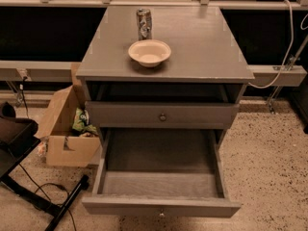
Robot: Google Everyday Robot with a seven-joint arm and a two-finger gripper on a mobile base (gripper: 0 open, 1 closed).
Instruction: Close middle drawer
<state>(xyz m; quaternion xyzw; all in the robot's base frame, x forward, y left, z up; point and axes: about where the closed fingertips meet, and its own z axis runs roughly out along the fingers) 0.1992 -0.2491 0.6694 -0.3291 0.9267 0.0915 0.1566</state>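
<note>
The grey cabinet [202, 47] stands in the middle of the camera view. Its middle drawer [161, 207] is pulled far out toward me. The deep plain box is empty, and a small round knob [161, 212] sits on the front at the bottom edge of the view. Above it, the top drawer [192, 115] with its own knob [162, 117] is nearly pushed in. The lowest drawer is hidden under the open one. My gripper is not in view.
A pale bowl [149, 53] and a metal can [144, 24] stand on the cabinet top. An open cardboard box [67, 146] with packets sits on the floor left of the cabinet. A black stand [19, 138] and its cables lie at the far left. A pale cable [284, 57] hangs at the right.
</note>
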